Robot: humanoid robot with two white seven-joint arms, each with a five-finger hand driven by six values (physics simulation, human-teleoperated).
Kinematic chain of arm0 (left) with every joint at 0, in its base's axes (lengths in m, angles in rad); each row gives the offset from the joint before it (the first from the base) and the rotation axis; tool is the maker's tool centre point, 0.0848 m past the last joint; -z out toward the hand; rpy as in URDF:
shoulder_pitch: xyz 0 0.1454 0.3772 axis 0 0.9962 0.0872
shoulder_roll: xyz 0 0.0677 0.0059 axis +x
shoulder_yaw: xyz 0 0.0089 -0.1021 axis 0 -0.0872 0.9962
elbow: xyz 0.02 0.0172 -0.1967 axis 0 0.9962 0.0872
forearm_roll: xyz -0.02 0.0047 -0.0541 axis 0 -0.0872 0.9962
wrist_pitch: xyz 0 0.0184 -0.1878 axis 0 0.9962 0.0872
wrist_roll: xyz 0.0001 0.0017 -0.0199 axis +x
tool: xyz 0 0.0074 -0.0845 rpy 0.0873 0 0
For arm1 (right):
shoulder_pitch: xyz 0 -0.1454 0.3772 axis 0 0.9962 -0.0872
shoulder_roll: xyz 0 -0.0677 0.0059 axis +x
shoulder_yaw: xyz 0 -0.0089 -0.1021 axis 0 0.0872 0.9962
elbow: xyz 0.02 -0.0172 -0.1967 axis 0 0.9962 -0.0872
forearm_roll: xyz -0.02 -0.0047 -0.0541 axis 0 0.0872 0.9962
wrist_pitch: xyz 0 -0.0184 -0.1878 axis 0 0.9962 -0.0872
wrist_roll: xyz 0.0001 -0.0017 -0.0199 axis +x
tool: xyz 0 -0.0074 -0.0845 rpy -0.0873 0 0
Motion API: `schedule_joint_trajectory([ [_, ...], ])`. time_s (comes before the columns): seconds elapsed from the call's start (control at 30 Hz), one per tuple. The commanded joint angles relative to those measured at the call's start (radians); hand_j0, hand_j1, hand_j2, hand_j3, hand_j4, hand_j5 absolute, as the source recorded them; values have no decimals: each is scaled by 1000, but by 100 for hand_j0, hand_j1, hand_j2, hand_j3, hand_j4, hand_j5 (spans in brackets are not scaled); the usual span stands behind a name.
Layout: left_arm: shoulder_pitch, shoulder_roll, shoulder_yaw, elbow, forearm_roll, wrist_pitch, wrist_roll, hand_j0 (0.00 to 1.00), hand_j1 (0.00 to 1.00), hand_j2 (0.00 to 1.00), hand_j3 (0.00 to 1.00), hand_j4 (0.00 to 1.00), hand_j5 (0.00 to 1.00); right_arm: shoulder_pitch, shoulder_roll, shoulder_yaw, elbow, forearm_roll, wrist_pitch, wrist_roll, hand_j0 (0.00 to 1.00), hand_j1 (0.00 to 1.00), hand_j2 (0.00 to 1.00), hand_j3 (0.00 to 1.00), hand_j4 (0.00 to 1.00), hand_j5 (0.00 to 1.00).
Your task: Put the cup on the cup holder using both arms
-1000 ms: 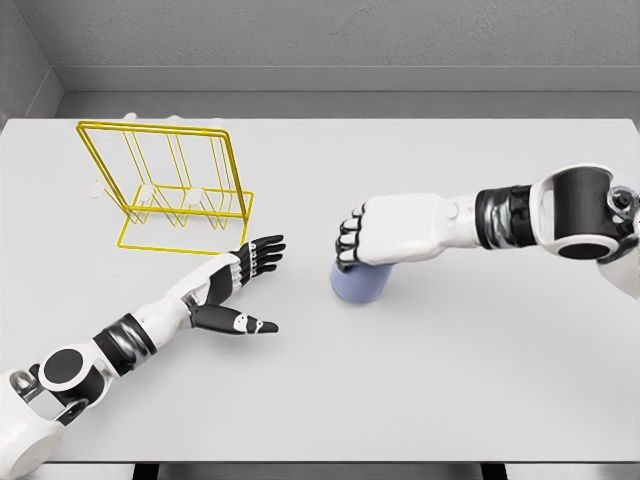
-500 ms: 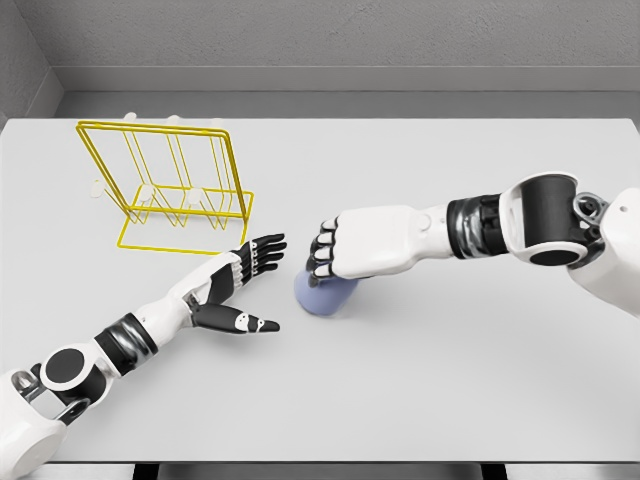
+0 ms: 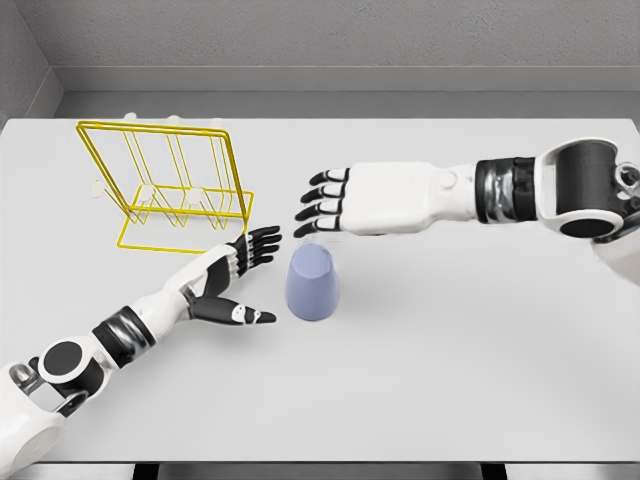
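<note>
Since a moment ago, our right robot hand [image 3: 322,203] has let go of the cup [image 3: 311,284] and lifted, fingers spread. We see the cup standing alone on the table [image 3: 450,340], right of the yellow cup holder [image 3: 165,188]. Our left robot hand [image 3: 232,272] waits open just beside the cup.

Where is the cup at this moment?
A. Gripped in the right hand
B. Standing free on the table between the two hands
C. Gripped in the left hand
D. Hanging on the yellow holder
B: the cup stands on the table, with the open left hand beside it and the open right hand above and behind, neither touching it.
</note>
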Motion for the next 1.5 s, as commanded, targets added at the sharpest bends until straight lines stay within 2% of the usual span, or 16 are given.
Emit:
schedule_joint_trajectory([
  [0.0,0,-3,2,9,2,0,0,100,100,100,100,100,100,2,-40,-98,0,-111,3,0,100,100,100,100,100,100],
  [0.03,0,-4,2,9,2,0,0,100,100,100,100,100,100,23,-85,-156,2,-172,3,0,100,100,100,100,100,100],
  [0.07,-3,-4,2,9,2,0,0,100,100,100,100,100,100,75,-135,-239,2,-238,3,0,100,100,100,100,100,100],
  [0.1,-3,-4,2,9,2,0,0,100,100,100,100,100,100,149,-171,-335,2,-279,3,0,100,100,100,100,100,100],
  [0.2,-11,-9,2,9,2,1,0,100,100,100,100,100,100,431,-177,-659,2,-287,3,0,100,100,100,100,100,100],
  [0.23,-14,-17,2,9,2,1,0,100,100,100,100,100,100,477,-169,-705,2,-289,3,0,100,100,100,100,100,100],
  [0.37,-26,-55,-1,29,1,6,1,100,100,100,100,100,100,531,-154,-711,12,-322,3,0,100,100,100,100,100,100],
  [0.4,-32,-64,-3,33,1,6,1,100,100,100,100,100,100,545,-125,-737,17,-318,3,0,100,100,100,100,100,100],
  [0.47,-34,-78,-6,35,-1,8,0,100,100,100,100,100,100,621,-56,-796,24,-309,3,0,100,100,100,100,100,100],
  [0.5,-34,-81,-6,33,-1,8,1,100,100,100,100,100,100,629,-51,-809,63,-309,3,0,100,100,100,100,100,100],
  [0.6,-35,-107,-8,35,-1,9,0,100,100,100,100,100,100,640,-48,-817,100,-279,3,0,100,100,100,100,100,100],
  [0.7,-44,-127,-8,33,-6,51,0,100,100,100,100,100,100,641,-34,-842,89,-278,3,0,100,100,100,100,100,100],
  [1.23,-46,-139,-11,61,-12,51,0,100,100,100,100,100,100,643,-36,-843,109,-276,3,0,100,100,100,100,100,100],
  [1.27,-46,-158,-18,84,-27,51,0,100,100,100,100,100,100,643,-36,-842,114,-276,3,0,100,100,100,100,100,100],
  [1.47,-44,-184,-28,84,-50,51,0,100,100,100,100,100,100,643,-36,-843,115,-276,3,0,100,100,100,100,100,100],
])
